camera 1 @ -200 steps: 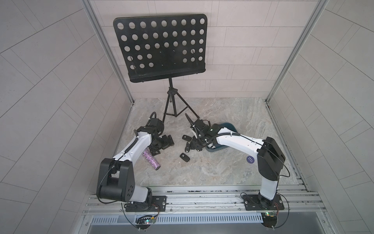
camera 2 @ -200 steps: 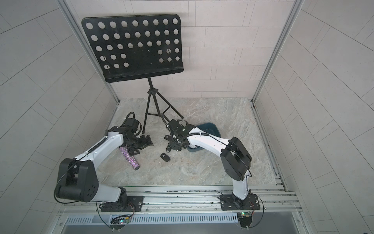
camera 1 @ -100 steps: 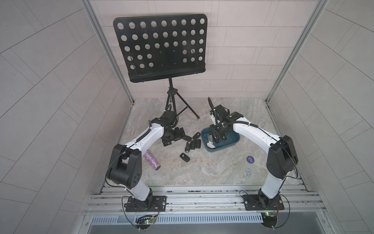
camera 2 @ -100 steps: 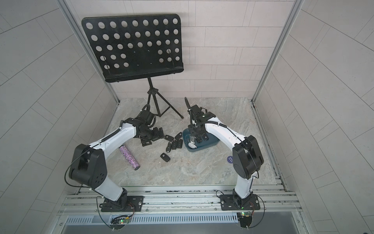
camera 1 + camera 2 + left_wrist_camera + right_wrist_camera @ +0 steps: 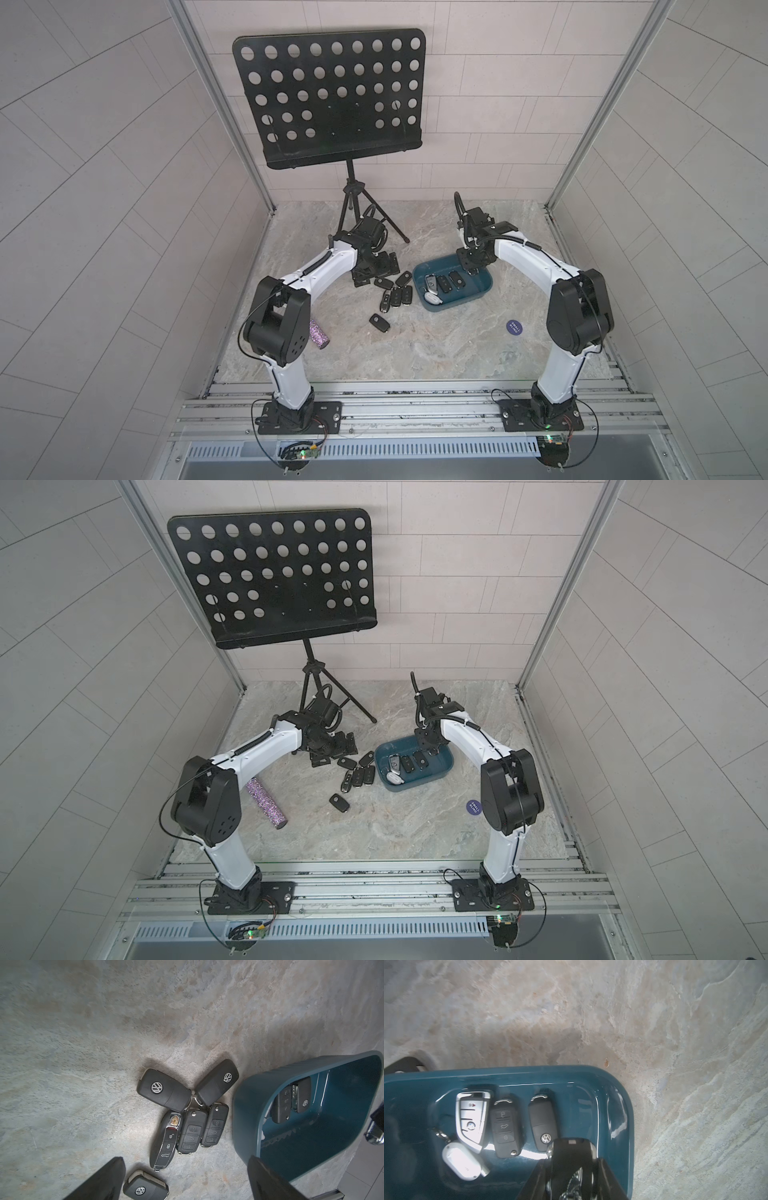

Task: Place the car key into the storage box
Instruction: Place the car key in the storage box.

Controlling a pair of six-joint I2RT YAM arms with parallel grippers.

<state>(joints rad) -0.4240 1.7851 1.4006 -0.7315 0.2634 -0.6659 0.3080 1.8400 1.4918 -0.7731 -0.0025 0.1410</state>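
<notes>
Right wrist view shows the right gripper (image 5: 571, 1178) clenched on the car key (image 5: 571, 1153), a glossy black fob with a winged emblem, pinched between the two dark fingers (image 5: 609, 1182). The key hangs over the inside of the storage box (image 5: 529, 1073), just beside a black badge fob (image 5: 543, 1124) lying on the box floor; whether it touches the floor cannot be told. Also in the box lie a three-button black fob (image 5: 506, 1126), a silver-faced fob (image 5: 472, 1118) and a white fob (image 5: 462, 1160). In both top views the right gripper (image 5: 473, 266) (image 5: 432, 746) sits over the far side of the teal box (image 5: 478, 293) (image 5: 436, 771), toward its right end. To the left, the left gripper (image 5: 374, 270) (image 5: 185, 1159) is spread wide and holds nothing, above a cluster of black fobs (image 5: 193, 1113) that lies on the marble table (image 5: 415, 357) just left of the box. A single fob (image 5: 379, 322) lies nearer, apart from the cluster. A glitter tube (image 5: 319, 334) lies near left, a round purple sticker (image 5: 514, 327) near right, and a black music stand (image 5: 328, 95) stands at the far side.
</notes>
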